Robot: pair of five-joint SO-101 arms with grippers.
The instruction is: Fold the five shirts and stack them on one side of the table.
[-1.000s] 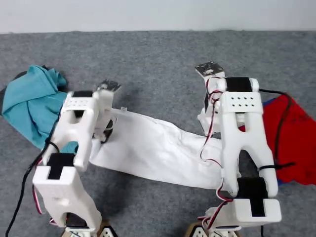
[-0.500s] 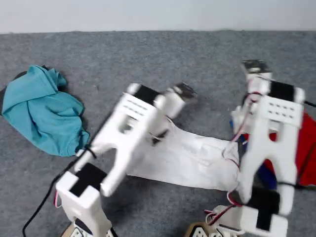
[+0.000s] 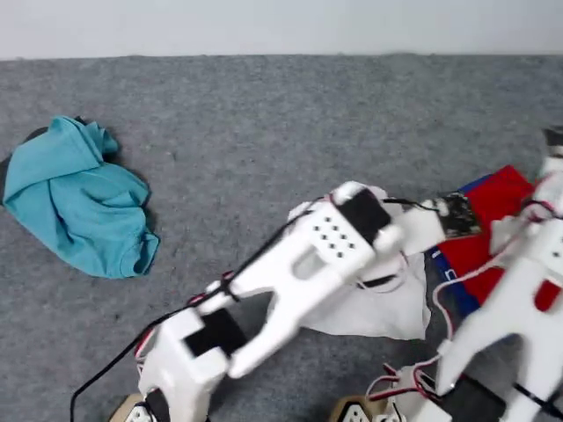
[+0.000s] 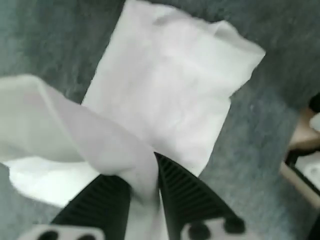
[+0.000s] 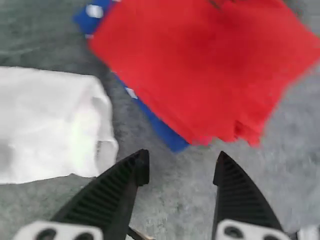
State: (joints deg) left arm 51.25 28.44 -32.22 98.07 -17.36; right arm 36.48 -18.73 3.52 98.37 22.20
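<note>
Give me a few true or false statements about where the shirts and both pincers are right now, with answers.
1. The left pincer is shut on the white cloth shirt. True.
2. The right pincer grips the red cloth shirt. False: it is open and empty.
3. The red shirt lies on a blue cloth shirt. True.
4. The teal cloth shirt is stacked on the red one. False: it lies crumpled, apart, on the left arm's side.

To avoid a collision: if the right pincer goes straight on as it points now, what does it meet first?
The right pincer would probably meet the red shirt, near its edge; depth unclear.
</note>
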